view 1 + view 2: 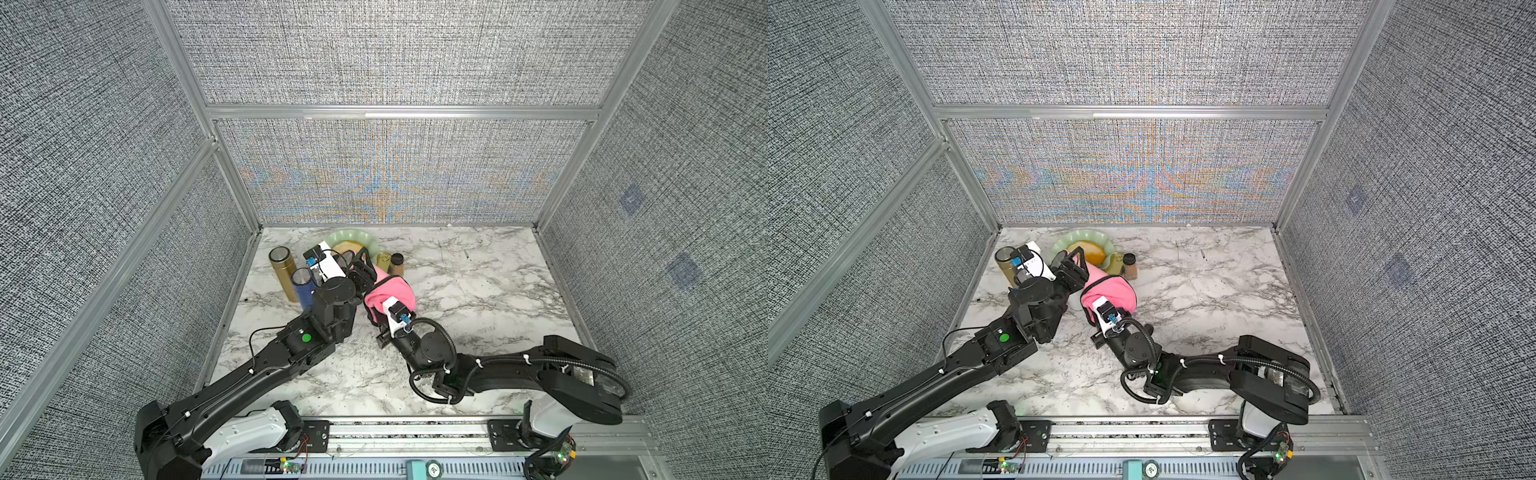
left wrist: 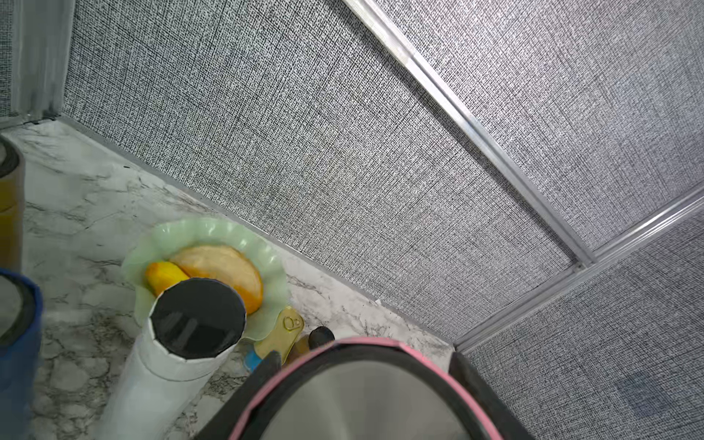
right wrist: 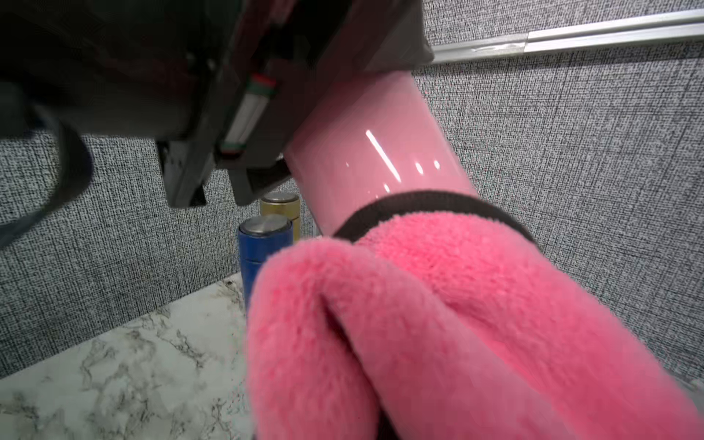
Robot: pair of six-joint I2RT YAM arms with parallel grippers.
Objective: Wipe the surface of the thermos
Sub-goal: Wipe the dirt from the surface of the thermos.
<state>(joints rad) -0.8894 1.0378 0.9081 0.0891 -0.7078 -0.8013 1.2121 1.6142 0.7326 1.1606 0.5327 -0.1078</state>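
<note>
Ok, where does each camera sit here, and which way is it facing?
Top views: high at the front, looking down at the table; left arm and right arm show.
Left wrist: on the left arm, looking along the pink thermos to the plate; left end effector shows.
Right wrist: on the right arm, facing the pink cloth over the thermos; left end effector shows.
Shared: both wrist views show the blue thermos.

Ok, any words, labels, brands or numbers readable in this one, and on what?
No legible text anywhere.
Any label on the small brown jar: too small to read.
Round emblem on the teal block at the front rail: blurred, no letters readable.
No print visible on the pink thermos or pink cloth.
</note>
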